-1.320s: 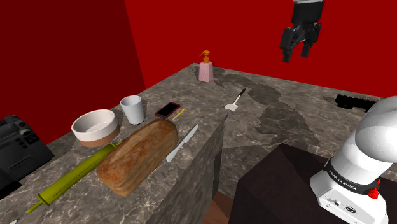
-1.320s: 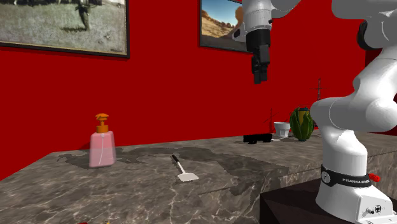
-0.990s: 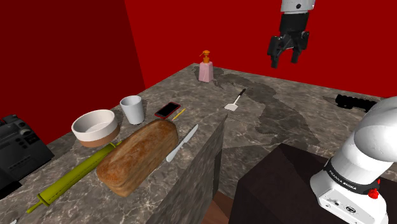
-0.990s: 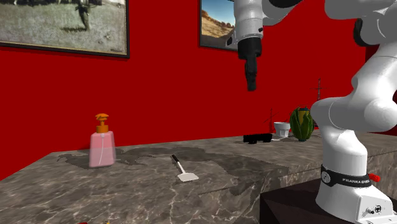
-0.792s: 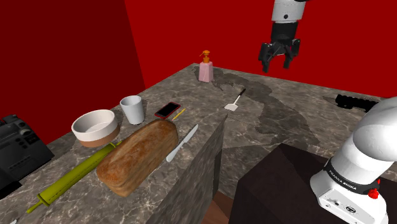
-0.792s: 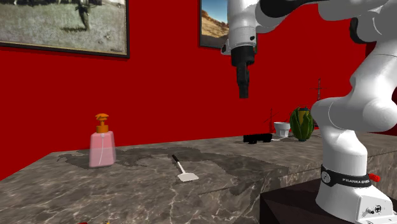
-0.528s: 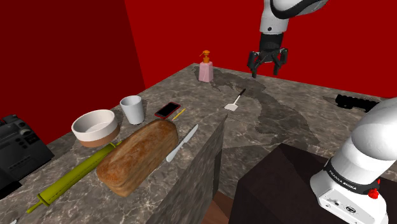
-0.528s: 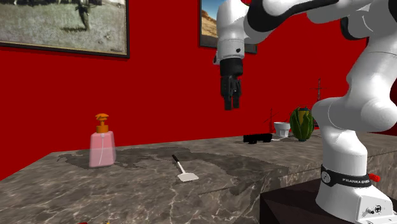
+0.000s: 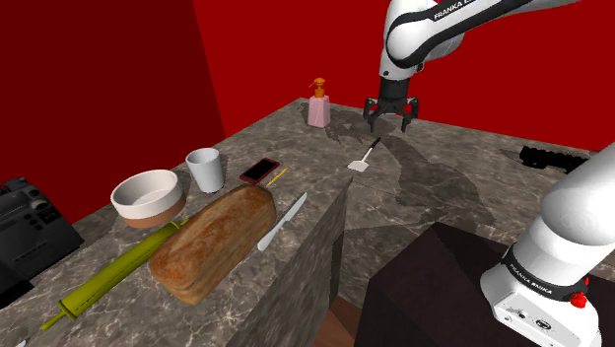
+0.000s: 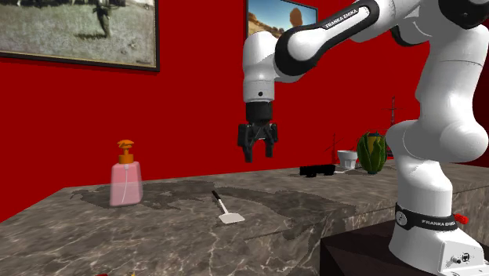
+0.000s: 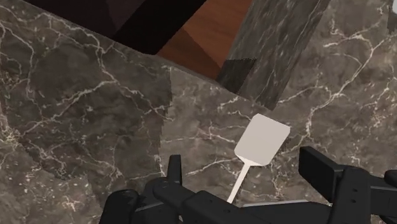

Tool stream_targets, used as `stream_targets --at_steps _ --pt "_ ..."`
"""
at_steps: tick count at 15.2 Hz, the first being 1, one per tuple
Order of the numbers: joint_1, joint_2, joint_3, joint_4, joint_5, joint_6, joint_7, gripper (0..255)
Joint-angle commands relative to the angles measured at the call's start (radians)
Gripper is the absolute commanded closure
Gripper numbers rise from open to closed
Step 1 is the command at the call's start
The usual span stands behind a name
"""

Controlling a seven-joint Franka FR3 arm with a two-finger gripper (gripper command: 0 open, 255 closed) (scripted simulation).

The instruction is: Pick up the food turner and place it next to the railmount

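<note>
Single-arm workspace. The end effector (image 9: 391, 126) of the white arm (image 9: 424, 30) hangs above the marbled desk (image 9: 453, 182), its fingers (image 11: 174, 170) spread apart and holding nothing. The food turner (image 9: 363, 158) lies flat on the desk at 7 o'clock from the end effector in the shoulder view. In the wrist view, its handle runs between the fingers, untouched. The black railmount (image 9: 550, 158) lies well apart, at 3 o'clock from the turner. A pink soap dispenser (image 9: 318, 106) stands at 11 o'clock.

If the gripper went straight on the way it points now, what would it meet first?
Probably the food turner. In the wrist view its thin handle lies between the open fingers of the gripper, which points down at the marble counter. The depth is unclear, so the fingers might straddle the handle and touch the counter.
</note>
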Motion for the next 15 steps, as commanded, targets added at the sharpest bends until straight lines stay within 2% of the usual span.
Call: stream_targets --at_steps 1,7,13,15 --pt "-0.017 0.076 0.003 0.034 -0.013 0.05 0.064 0" --pt "-0.053 0.285 -0.008 0.13 -0.061 0.182 0.244 0" --pt "-0.072 0.486 -0.05 0.256 -0.103 0.277 0.41 0" --pt "-0.071 0.5 -0.052 0.256 -0.105 0.29 0.414 0"
